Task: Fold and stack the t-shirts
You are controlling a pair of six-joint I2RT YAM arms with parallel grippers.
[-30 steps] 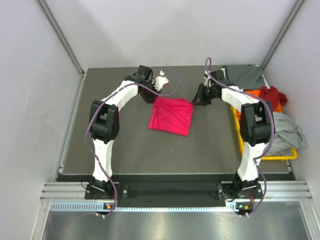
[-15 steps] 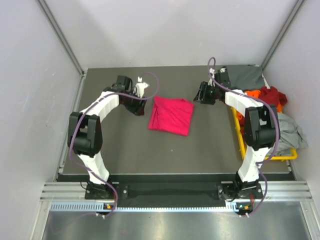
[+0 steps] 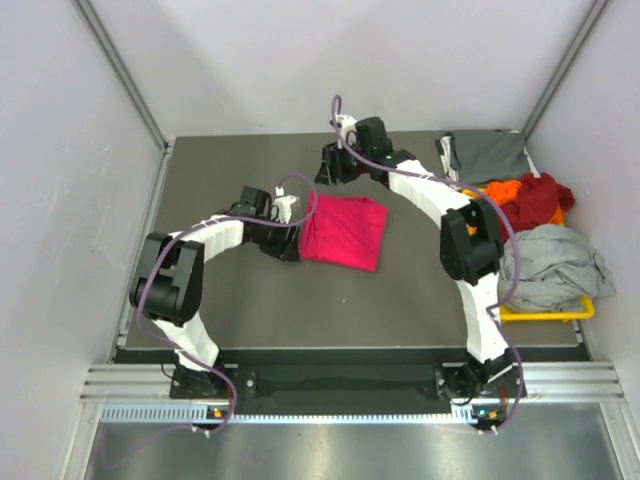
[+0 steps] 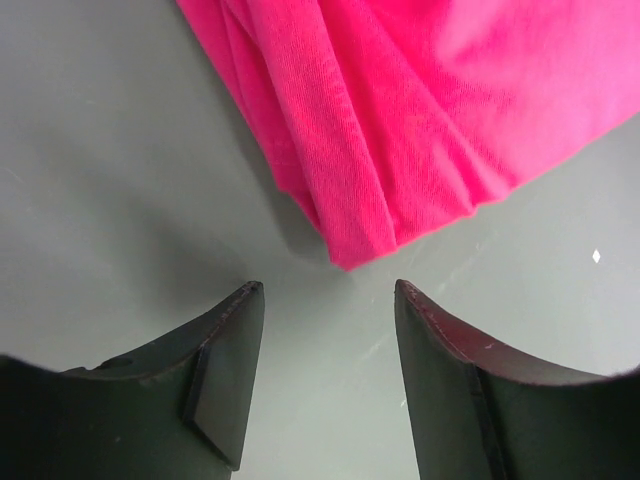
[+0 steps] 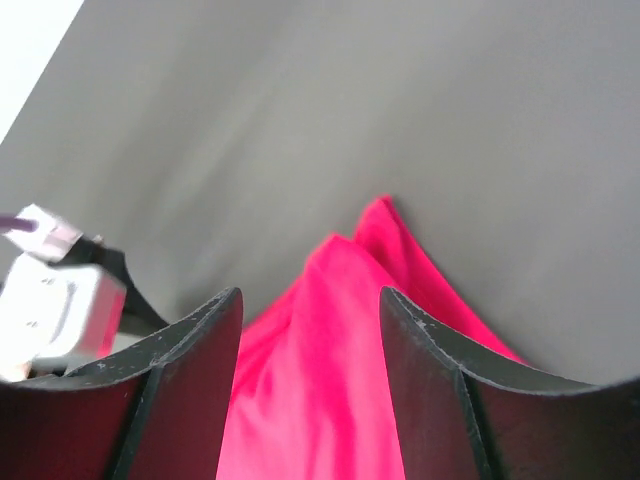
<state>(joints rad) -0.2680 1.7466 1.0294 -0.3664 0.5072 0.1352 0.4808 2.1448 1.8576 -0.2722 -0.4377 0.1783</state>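
top external view is showing the pink shirt (image 3: 343,231) lying folded in the middle of the bench (image 3: 400,300). left hand (image 4: 325,290) is hovering released just beside a corner on its left edge, not touching. right hand (image 5: 310,300) is hanging released near its far-left corner. other shirts (image 3: 545,260) are lying heaped in the bin (image 3: 545,314).

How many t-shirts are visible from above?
5: the pink t-shirt folded mid-table, the dark grey t-shirt at the far right corner, the orange t-shirt, the dark red t-shirt and the light grey t-shirt heaped at the yellow bin. More may lie hidden underneath.
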